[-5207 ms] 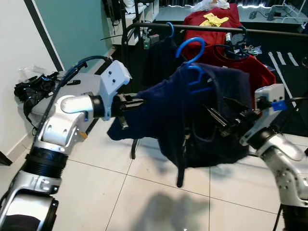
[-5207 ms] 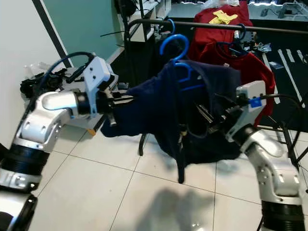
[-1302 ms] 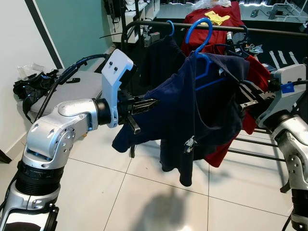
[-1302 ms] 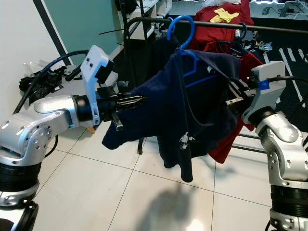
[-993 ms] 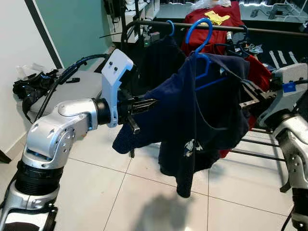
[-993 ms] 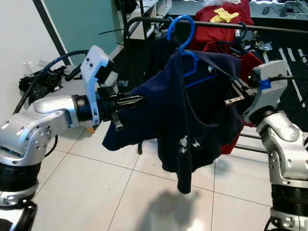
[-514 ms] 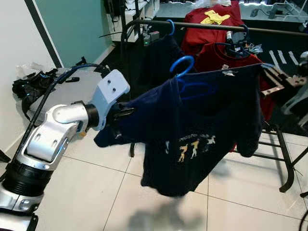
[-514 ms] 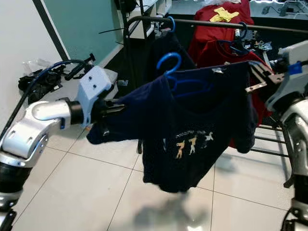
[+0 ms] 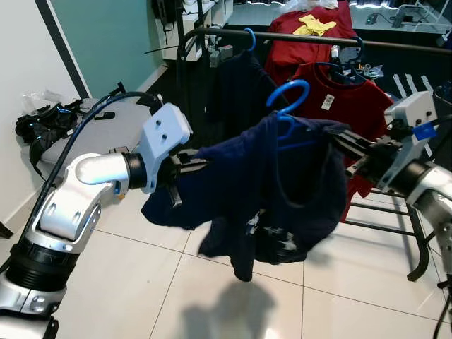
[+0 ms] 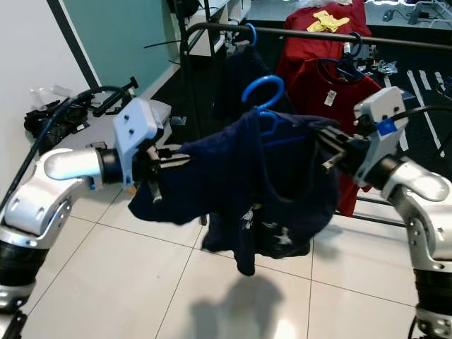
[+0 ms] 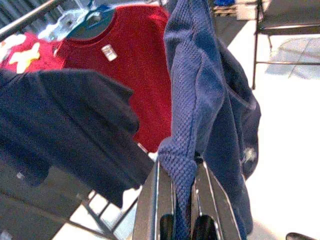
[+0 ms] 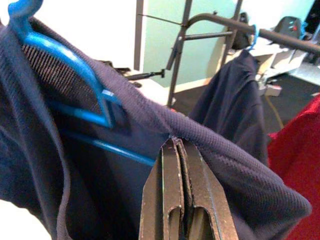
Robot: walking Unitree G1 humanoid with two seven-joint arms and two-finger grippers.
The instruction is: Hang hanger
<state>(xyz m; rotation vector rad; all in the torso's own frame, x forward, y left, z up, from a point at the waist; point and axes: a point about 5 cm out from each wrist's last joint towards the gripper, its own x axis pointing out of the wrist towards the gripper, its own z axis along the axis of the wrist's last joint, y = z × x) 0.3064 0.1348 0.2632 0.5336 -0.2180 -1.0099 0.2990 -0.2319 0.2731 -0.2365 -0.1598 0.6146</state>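
A navy T-shirt [image 9: 268,191] hangs bunched on a blue hanger [image 9: 288,95] between my two grippers, in front of the clothes rack's dark rail [image 9: 318,39]. My left gripper [image 9: 189,166] is shut on the shirt's left shoulder; in the left wrist view the cloth [image 11: 187,100] is pinched between its fingers [image 11: 150,200]. On the other side my right gripper [image 9: 340,146] is shut on the right shoulder seam [image 12: 172,134], with the hanger's blue bars [image 12: 95,112] just beyond. The hook stands free, below and short of the rail.
On the rail hang a dark shirt [image 9: 236,92] on a blue hook and red shirts [image 9: 346,95]. The rack's lower frame [image 9: 417,240] stands at the right. Black cables and a bag [image 9: 42,127] lie by the left wall. White tiles [image 9: 141,296] run below.
The shirt was stretched flat between the grippers; now the right gripper has come up a little, the cloth sags in folds, and the hanger hook sits higher and further right.
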